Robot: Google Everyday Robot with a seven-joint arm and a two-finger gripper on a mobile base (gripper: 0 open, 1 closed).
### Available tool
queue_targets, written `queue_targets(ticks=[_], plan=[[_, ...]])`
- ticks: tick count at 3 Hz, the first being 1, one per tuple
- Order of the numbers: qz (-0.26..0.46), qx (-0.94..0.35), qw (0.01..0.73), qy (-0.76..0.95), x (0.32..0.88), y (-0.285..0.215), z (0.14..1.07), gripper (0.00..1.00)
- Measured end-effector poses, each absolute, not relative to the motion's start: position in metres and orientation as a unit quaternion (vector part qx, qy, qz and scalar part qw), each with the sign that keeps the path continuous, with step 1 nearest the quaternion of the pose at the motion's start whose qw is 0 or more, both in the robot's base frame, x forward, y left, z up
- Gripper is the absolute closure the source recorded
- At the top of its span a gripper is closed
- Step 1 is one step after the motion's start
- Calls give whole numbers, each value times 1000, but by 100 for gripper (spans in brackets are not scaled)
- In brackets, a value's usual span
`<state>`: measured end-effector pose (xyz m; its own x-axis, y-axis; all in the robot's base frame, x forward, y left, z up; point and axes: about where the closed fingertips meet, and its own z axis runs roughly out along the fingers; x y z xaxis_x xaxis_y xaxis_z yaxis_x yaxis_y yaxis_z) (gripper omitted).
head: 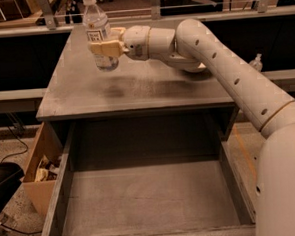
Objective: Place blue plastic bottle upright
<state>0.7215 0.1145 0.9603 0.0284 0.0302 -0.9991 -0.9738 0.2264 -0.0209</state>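
Observation:
The blue plastic bottle [99, 35] is clear with a white cap and a pale label with dark print. It stands upright in the air, a little above the left part of the grey tabletop [135, 85]. My gripper [103, 48] is shut on the bottle's lower half, its cream fingers wrapped around it. My arm reaches in from the right and hides the orange ball and the bowl behind it.
A small clear pump bottle [256, 62] shows past my arm at the right. Below the tabletop a wide drawer [147, 200] is pulled open. A cardboard box [40, 169] with scraps stands on the floor at the left.

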Motion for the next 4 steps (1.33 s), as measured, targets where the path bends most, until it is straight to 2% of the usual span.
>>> queue_targets(ticks=[1,4], plan=[[480,-426,569,515,715,136,930,100],[455,-462,557,518,702,146,915,100]])
